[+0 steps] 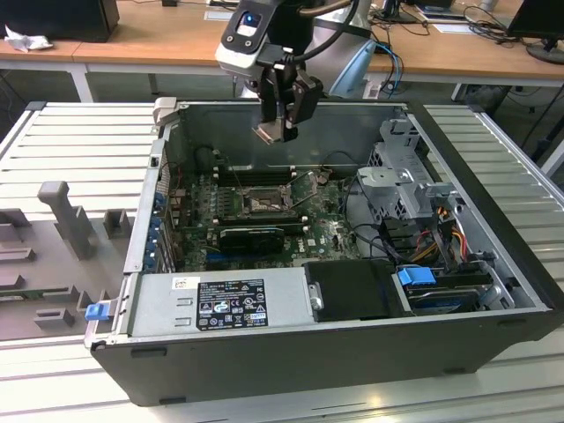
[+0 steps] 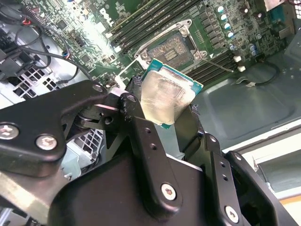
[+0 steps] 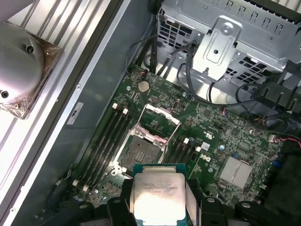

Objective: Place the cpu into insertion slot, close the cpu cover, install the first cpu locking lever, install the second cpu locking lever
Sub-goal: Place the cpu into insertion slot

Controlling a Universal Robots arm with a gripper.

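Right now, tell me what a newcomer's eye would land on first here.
The black gripper hangs over the open dark computer case, shut on a small square silvery-beige chip. Below it the square dark-framed socket on the green motherboard lies uncovered, its dull-metal cover frame swung open.

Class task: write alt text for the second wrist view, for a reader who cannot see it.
A black gripper holds a silvery square processor chip between its fingers above a green motherboard. Beyond the chip lies the empty square socket, with long black memory slots on either side.
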